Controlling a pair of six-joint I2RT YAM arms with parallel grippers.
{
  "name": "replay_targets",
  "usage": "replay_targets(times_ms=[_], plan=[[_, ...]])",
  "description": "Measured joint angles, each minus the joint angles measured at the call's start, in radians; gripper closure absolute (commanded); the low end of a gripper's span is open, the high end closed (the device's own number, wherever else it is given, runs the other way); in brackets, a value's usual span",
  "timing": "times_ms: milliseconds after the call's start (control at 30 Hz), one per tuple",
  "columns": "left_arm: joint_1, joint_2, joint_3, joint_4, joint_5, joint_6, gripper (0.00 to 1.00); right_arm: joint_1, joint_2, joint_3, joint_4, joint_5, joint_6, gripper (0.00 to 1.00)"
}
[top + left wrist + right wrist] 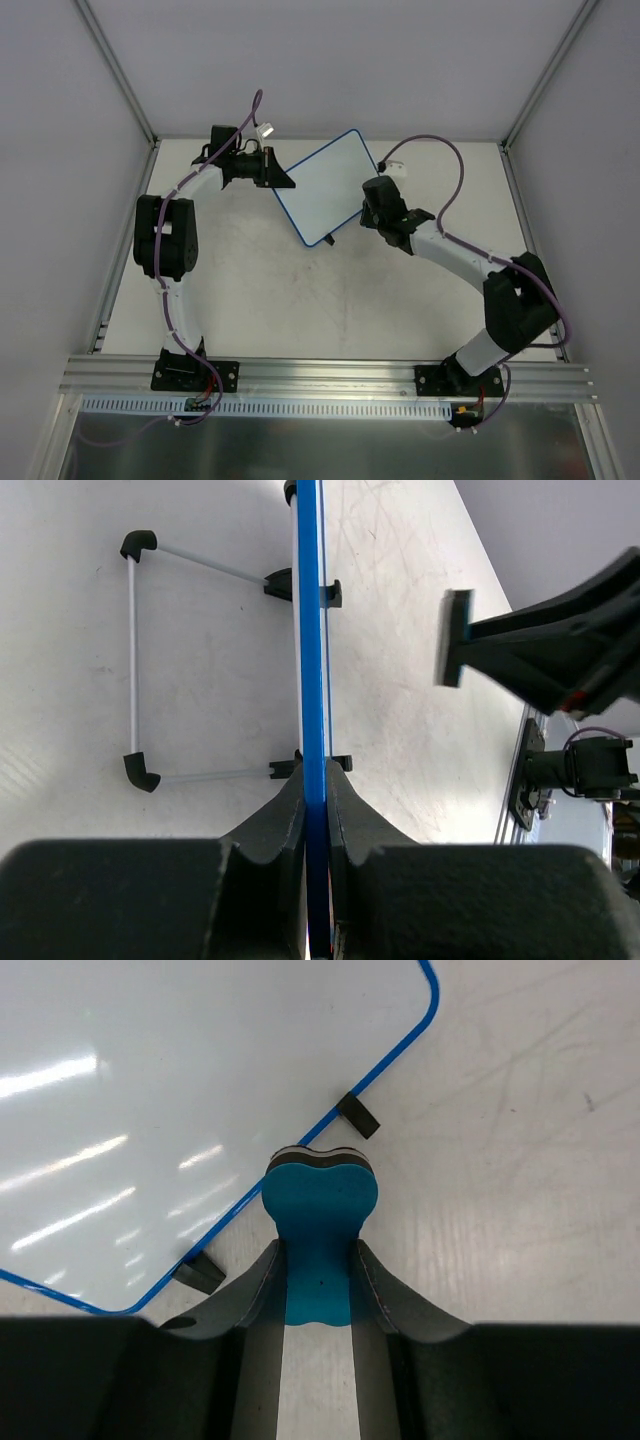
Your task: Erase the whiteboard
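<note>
Clamping whiteboard (325,190) rim with left claw (315,785), board propped at desk (280,300) rear. Pinching blue eraser (320,1215) in right claw (316,1250), just beside board's lower rim.

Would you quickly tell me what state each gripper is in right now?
Left gripper: closed on the edge of the whiteboard.
Right gripper: closed, holding the blue eraser.

The whiteboard (328,190) sits between the left gripper (281,180), at one edge, and the right gripper (367,206) opposite.
</note>
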Motion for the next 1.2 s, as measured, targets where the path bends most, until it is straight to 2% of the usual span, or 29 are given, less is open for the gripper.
replay_targets(times_ms=[133,200,300,500,567,600,700,733,833,900,933,1000,1200], plan=[[0.000,0.000,0.000,0.003,-0.007,0.011,0.84,0.004,-0.145,-0.053,-0.024,0.026,-0.059,1.00],[-0.001,0.000,0.000,-0.005,-0.020,0.029,0.68,0.007,-0.193,-0.057,-0.072,0.041,-0.080,1.00],[-0.014,0.001,-0.002,-0.025,-0.026,0.041,0.54,-0.003,-0.245,-0.071,-0.156,0.040,-0.106,1.00],[-0.026,0.001,-0.002,-0.042,-0.026,0.050,0.52,-0.149,-0.281,-0.166,-0.266,-0.067,-0.135,0.96],[-0.026,0.001,-0.002,-0.042,-0.026,0.051,0.46,-0.196,-0.270,-0.185,-0.304,-0.098,-0.147,0.94],[-0.026,0.001,-0.002,-0.043,-0.026,0.051,0.40,-0.209,-0.262,-0.187,-0.316,-0.108,-0.153,0.92],[-0.024,0.001,-0.002,-0.042,-0.026,0.056,0.23,-0.229,-0.217,-0.187,-0.331,-0.146,-0.169,0.76],[-0.024,0.001,-0.003,-0.042,-0.026,0.054,0.20,-0.232,-0.197,-0.187,-0.333,-0.160,-0.174,0.59],[-0.017,0.001,-0.008,-0.044,-0.030,0.051,0.14,-0.236,-0.141,-0.185,-0.340,-0.194,-0.185,0.29],[-0.010,0.000,-0.013,-0.044,-0.035,0.043,0.07,-0.236,-0.112,-0.185,-0.346,-0.207,-0.197,0.18],[-0.005,0.000,-0.015,-0.044,-0.039,0.033,0.05,-0.236,-0.104,-0.185,-0.351,-0.212,-0.202,0.09],[0.008,0.000,-0.021,-0.045,-0.050,0.018,0.01,-0.236,-0.101,-0.185,-0.357,-0.217,-0.211,0.06],[0.056,-0.006,-0.043,-0.046,-0.087,-0.028,0.01,-0.237,-0.101,-0.172,-0.359,-0.217,-0.217,0.05]])
